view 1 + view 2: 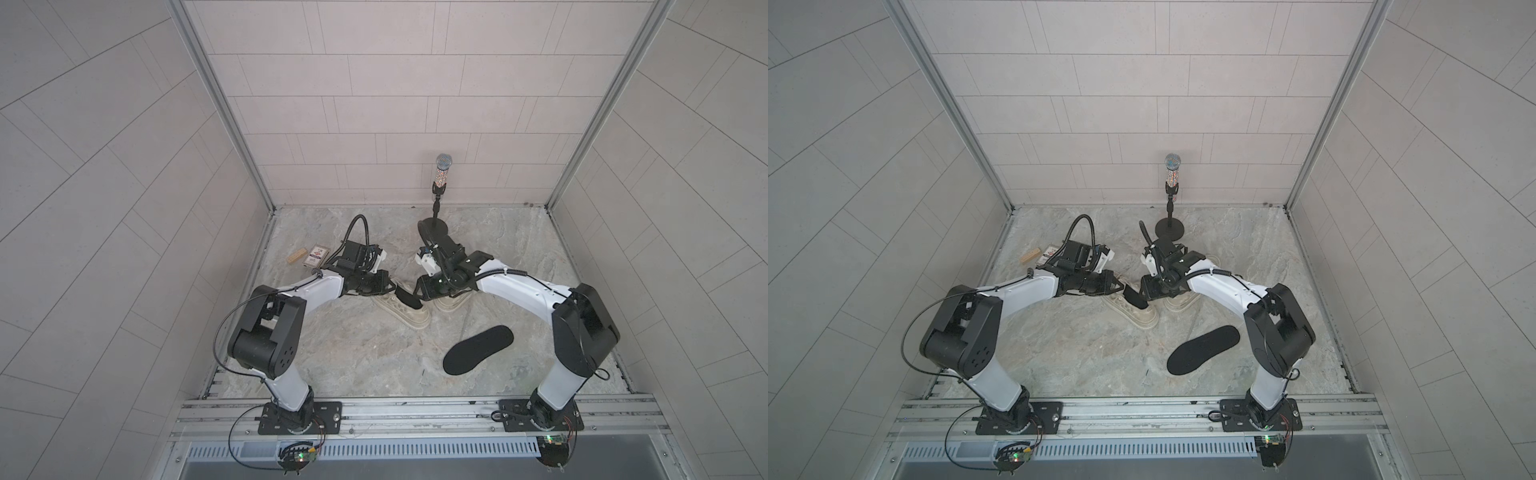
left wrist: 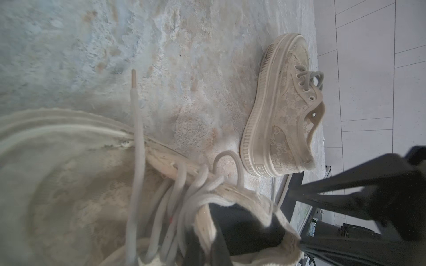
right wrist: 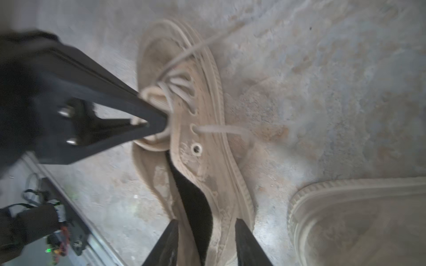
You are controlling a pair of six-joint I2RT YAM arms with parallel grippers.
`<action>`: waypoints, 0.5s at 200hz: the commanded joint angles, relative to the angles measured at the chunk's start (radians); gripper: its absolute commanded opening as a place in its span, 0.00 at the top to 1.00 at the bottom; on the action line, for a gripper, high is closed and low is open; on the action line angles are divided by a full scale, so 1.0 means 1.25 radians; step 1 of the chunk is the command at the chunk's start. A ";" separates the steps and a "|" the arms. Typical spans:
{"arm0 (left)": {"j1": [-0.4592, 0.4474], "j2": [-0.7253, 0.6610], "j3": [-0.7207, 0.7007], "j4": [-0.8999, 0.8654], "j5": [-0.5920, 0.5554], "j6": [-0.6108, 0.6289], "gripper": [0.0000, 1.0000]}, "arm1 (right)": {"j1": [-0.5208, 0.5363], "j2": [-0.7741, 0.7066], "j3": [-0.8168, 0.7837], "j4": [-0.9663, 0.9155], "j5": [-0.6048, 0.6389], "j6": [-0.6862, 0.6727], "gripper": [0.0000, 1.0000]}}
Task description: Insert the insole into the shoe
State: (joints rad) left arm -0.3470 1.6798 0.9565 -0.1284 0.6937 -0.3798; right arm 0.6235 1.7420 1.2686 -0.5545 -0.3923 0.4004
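A beige platform shoe (image 1: 411,318) (image 3: 207,96) lies mid-table. A black insole (image 1: 405,297) (image 3: 193,202) (image 2: 249,228) stands on edge in its opening, its rear end sticking up out of the heel. My left gripper (image 1: 392,286) (image 2: 207,251) (image 3: 147,124) is shut on the shoe's tongue by the laces. My right gripper (image 3: 206,241) is open, one finger on each side of the heel and the insole. A second black insole (image 1: 478,349) (image 1: 1202,351) lies flat nearer the front right.
A matching second shoe (image 1: 451,301) (image 2: 276,129) (image 3: 357,218) sits just right of the first, partly under my right arm. A microphone on a stand (image 1: 441,170) is at the back. A card box (image 1: 316,254) and a wooden block (image 1: 297,255) lie back left.
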 commanded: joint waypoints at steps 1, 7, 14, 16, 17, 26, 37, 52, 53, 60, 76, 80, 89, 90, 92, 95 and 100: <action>0.005 0.006 0.020 -0.020 -0.030 0.029 1.00 | 0.027 0.021 0.016 -0.064 0.064 -0.068 0.57; 0.005 0.005 0.021 -0.023 -0.032 0.031 1.00 | 0.029 0.024 0.017 -0.063 0.070 -0.069 0.57; 0.005 0.005 0.021 -0.026 -0.034 0.034 1.00 | 0.033 0.028 0.019 -0.062 0.082 -0.067 0.56; 0.005 0.004 0.022 -0.027 -0.034 0.035 1.00 | 0.035 0.029 0.020 -0.061 0.086 -0.067 0.57; 0.005 0.005 0.022 -0.027 -0.034 0.036 1.00 | 0.035 0.030 0.020 -0.062 0.088 -0.067 0.57; 0.005 0.003 0.022 -0.030 -0.033 0.038 1.00 | 0.038 0.036 0.026 -0.064 0.113 -0.060 0.57; 0.004 0.000 0.020 -0.032 -0.034 0.040 1.00 | 0.039 0.046 0.034 -0.065 0.156 -0.048 0.58; 0.003 -0.005 0.018 -0.039 -0.039 0.047 1.00 | 0.039 0.061 0.049 -0.070 0.200 -0.037 0.58; 0.002 -0.006 0.019 -0.038 -0.039 0.047 1.00 | 0.039 0.063 0.051 -0.071 0.202 -0.036 0.58; 0.001 -0.007 0.017 -0.041 -0.041 0.049 1.00 | 0.039 0.071 0.061 -0.079 0.223 -0.032 0.58; -0.002 -0.009 0.015 -0.046 -0.045 0.054 1.00 | 0.039 0.096 0.094 -0.113 0.269 -0.025 0.59; -0.003 -0.010 0.015 -0.048 -0.046 0.057 1.00 | 0.039 0.103 0.100 -0.121 0.277 -0.025 0.59; -0.004 -0.011 0.014 -0.052 -0.048 0.060 1.00 | 0.042 0.119 0.114 -0.140 0.294 -0.030 0.60; -0.004 -0.011 0.014 -0.052 -0.049 0.061 1.00 | 0.042 0.121 0.116 -0.142 0.297 -0.031 0.60; -0.005 -0.011 0.014 -0.053 -0.049 0.062 1.00 | 0.044 0.126 0.120 -0.151 0.303 -0.033 0.61; -0.005 -0.012 0.014 -0.054 -0.050 0.063 1.00 | 0.045 0.133 0.126 -0.162 0.309 -0.035 0.61; -0.005 -0.012 0.013 -0.054 -0.053 0.063 1.00 | 0.047 0.148 0.135 -0.183 0.315 -0.040 0.61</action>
State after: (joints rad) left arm -0.3515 1.6791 0.9611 -0.1482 0.6708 -0.3389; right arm 0.6735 1.8675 1.3907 -0.6575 -0.1246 0.3607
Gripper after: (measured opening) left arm 0.054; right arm 0.396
